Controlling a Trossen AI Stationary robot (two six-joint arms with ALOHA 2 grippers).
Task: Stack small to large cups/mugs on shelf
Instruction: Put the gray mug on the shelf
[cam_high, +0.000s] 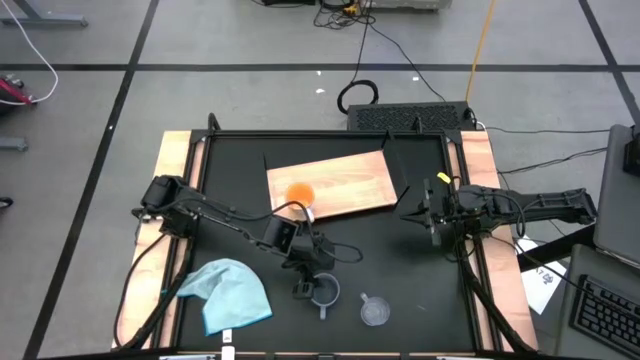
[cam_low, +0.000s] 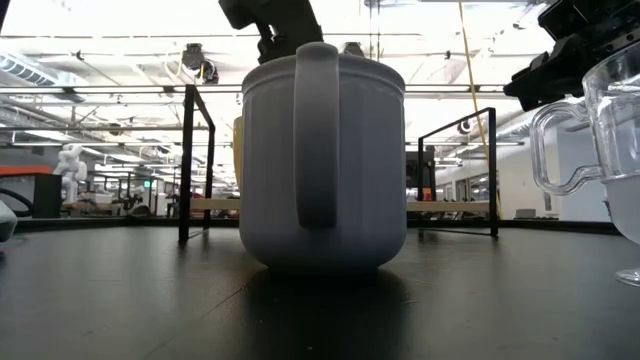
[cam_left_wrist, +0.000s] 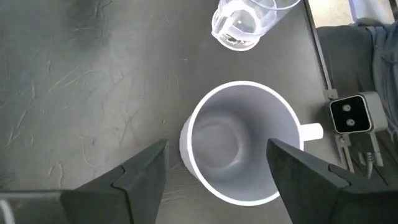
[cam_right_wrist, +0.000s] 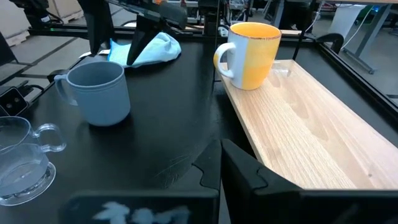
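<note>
Your left gripper (cam_left_wrist: 217, 171) jaws wide open straddling grey-blue cup (cam_left_wrist: 239, 143) on tabletop (cam_high: 400, 290), nothing gripped, clear cup (cam_high: 374, 311) just right, orange cup (cam_high: 301, 193) on shelf (cam_high: 350, 180), right gripper (cam_high: 428, 212) jaws shut, empty, far right.

Your left gripper (cam_high: 322, 268) reaching mid-table, fingers (cam_left_wrist: 144, 171) spread wide, right gripper (cam_high: 425, 212) parked, seemingly closed

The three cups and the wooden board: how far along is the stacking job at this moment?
Done: the orange cup stands on the wooden board. In hand: the left tool hovers open over the grey-blue cup, which stands on the black table, not gripped. Left: that cup and the clear cup are both off the board. The right tool waits shut beside the board.
</note>
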